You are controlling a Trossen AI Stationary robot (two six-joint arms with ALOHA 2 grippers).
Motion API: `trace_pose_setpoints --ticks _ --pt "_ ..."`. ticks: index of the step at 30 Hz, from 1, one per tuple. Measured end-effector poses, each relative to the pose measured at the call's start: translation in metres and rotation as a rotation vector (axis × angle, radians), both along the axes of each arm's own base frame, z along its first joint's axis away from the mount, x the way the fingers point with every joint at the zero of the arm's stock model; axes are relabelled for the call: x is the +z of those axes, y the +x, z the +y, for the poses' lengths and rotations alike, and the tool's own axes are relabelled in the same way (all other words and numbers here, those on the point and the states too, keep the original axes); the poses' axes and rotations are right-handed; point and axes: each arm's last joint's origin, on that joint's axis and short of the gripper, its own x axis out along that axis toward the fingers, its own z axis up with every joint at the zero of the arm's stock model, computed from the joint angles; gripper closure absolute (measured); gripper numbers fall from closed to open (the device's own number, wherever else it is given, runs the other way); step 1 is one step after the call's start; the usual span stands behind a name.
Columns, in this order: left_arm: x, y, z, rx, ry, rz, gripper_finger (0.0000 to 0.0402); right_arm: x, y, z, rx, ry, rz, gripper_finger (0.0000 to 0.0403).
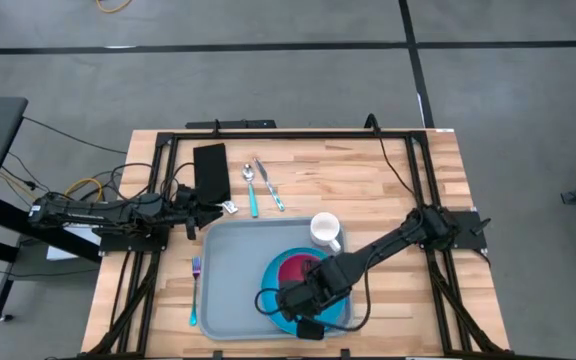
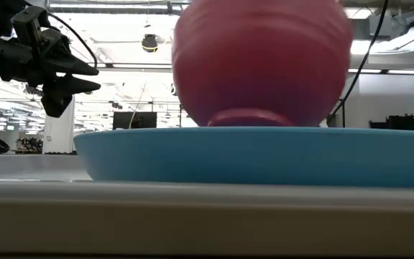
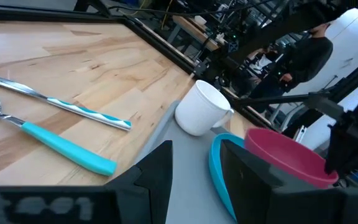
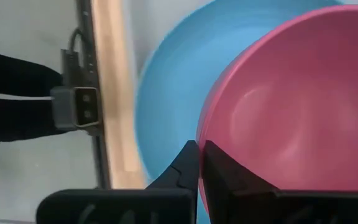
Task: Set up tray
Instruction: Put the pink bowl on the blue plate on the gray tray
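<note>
The light grey-blue tray (image 1: 233, 270) lies on the wooden table. On it a round blue plate (image 1: 340, 310) lies under a pink bowl (image 1: 296, 267), whose foot (image 2: 246, 119) is clear of the plate (image 2: 250, 155). A white mug (image 1: 326, 230) stands at the tray's far right part, handle toward the right. My right gripper (image 1: 286, 298) is over the plate, shut on the bowl. My left gripper (image 1: 213, 212) hovers open by the tray's far left corner and touches nothing. In the left wrist view, mug (image 3: 202, 109), plate and bowl (image 3: 284, 155) lie ahead of it. My right gripper (image 4: 201, 152) pinches the pink bowl's rim (image 4: 205, 134) on the side toward the table's near left, one finger outside the wall and one inside. The fingers slant down from the table's right. The bowl hangs with its foot above the blue plate (image 4: 166, 93).
A spoon (image 1: 251, 190) and a knife (image 1: 270, 186) with turquoise handles lie beyond the tray's far edge, next to a black flat box (image 1: 211, 170). A fork (image 1: 195, 290) lies left of the tray. Black frame rails (image 1: 288, 132) border the table. People stand in the room behind.
</note>
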Motion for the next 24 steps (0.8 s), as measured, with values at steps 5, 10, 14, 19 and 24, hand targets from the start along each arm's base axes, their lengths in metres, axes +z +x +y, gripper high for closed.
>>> trace_pose_setpoints --ticks 5,10,14,19,24 --pt "0.0 0.0 0.0 0.0 0.001 0.0 0.0279 -0.002 -0.001 0.011 -0.043 0.036 -0.005 0.0403" --pt "0.0 0.0 0.0 0.0 0.002 0.001 0.0279 -0.002 -0.002 0.012 -0.068 0.035 -0.005 0.0403" --pt "0.0 0.0 0.0 0.0 0.002 0.001 0.0279 -0.01 0.0 0.013 -0.068 0.02 0.016 0.0403" --pt "0.0 0.0 0.0 0.001 0.002 0.001 0.0279 -0.023 0.005 0.013 -0.069 0.006 0.035 0.0403" --pt "0.0 0.0 0.0 0.001 0.002 0.001 0.0279 -0.03 0.006 0.014 -0.087 -0.006 0.059 0.0399"
